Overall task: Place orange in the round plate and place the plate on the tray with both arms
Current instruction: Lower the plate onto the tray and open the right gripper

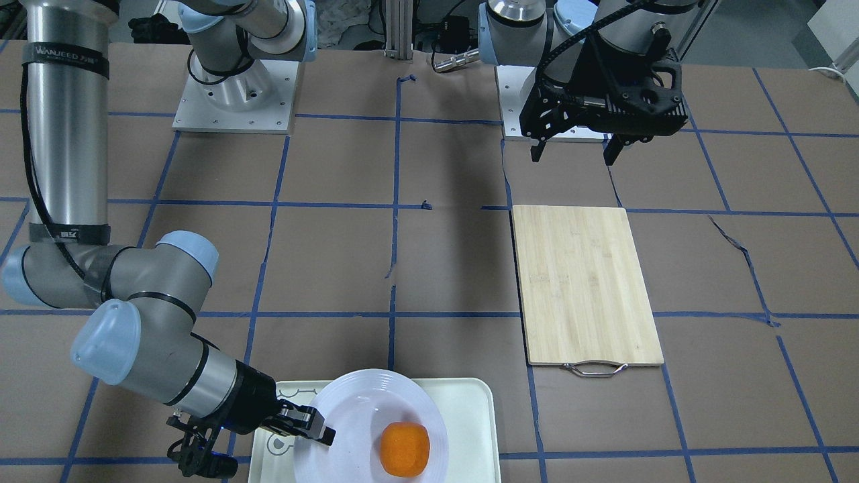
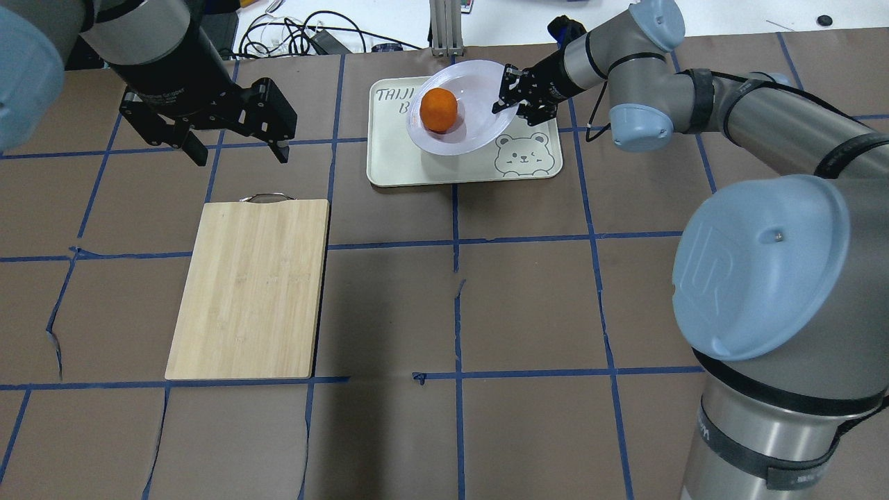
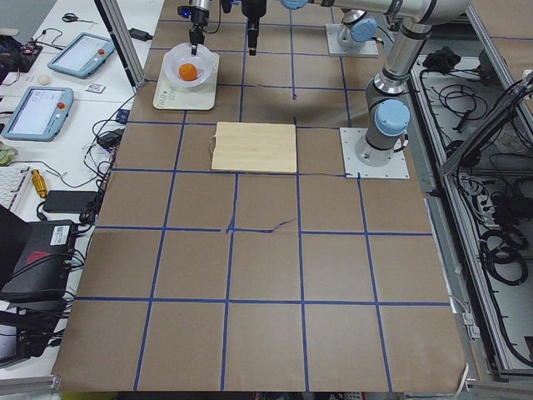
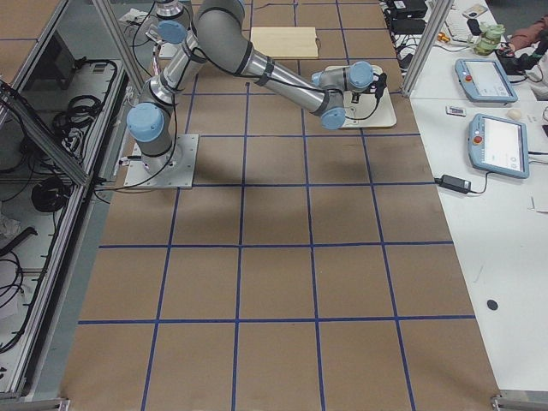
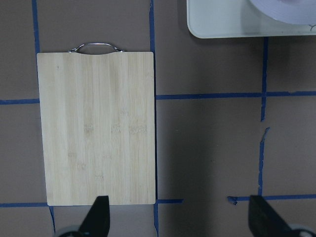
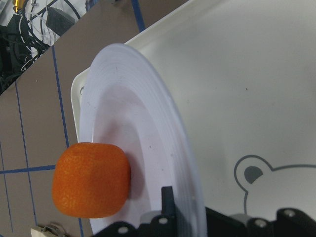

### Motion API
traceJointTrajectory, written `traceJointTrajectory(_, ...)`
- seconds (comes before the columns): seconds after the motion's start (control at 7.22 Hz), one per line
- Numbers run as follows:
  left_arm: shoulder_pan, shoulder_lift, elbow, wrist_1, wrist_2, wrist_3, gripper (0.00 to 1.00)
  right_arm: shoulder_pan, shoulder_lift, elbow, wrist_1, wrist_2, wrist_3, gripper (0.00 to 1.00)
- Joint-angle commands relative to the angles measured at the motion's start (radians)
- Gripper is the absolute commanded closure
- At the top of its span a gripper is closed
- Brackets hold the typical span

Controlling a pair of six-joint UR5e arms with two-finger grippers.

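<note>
Brown table (image 2: 528, 305), round plate (image 2: 480, 104) hiding tray (image 2: 403, 167) lettering, orange (image 2: 439, 110) inside

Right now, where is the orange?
In the overhead view, the orange sits in the round plate over the tray, top middle; the right gripper holds the plate's rim.

A: We see matt brown paper over the table (image 2: 528, 305), crossed by blue tape (image 2: 528, 238).

B: The cutting board (image 2: 250, 288) looks to us like pale bamboo, grained and matt, with a thin shiny metal handle (image 2: 264, 198).

A: We read the plate (image 2: 476, 76) as glossy white, its rim finely ridged; the tray (image 2: 417, 170) is smooth cream plastic.

B: The orange (image 2: 439, 110) has dimpled skin. Our guess for the arms (image 2: 785, 132) is brushed metal, with smooth blue caps (image 2: 760, 267); the left gripper (image 2: 241, 158) is matt black plastic.
</note>
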State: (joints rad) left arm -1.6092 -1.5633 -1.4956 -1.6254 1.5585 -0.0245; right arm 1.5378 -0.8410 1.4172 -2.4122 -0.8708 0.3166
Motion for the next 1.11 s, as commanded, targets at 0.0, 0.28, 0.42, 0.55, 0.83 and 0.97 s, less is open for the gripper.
traceJointTrajectory(0.0,0.0,0.0,0.0,-0.001,0.0,0.0,0.0,-0.002,0.017,0.002,-0.002,0.001,-0.002,1.0)
traceJointTrajectory(0.28,0.0,0.0,0.0,-0.001,0.0,0.0,0.0,-0.002,0.014,0.017,-0.002,-0.023,0.001,0.68)
traceJointTrajectory(0.42,0.0,0.0,0.0,-0.001,0.0,0.0,0.0,-0.002,0.004,0.023,-0.001,-0.068,0.004,0.41)
traceJointTrajectory(0.55,0.0,0.0,0.0,-0.001,0.0,0.0,0.0,-0.002,-0.003,0.023,-0.001,-0.12,-0.001,0.26)
traceJointTrajectory(0.83,0.0,0.0,0.002,0.001,0.0,0.0,0.0,-0.01,-0.048,0.014,-0.002,-0.233,-0.051,0.0)
traceJointTrajectory(0.97,0.0,0.0,0.0,0.001,0.0,0.0,0.0,-0.028,-0.079,0.008,0.002,-0.331,-0.15,0.0)
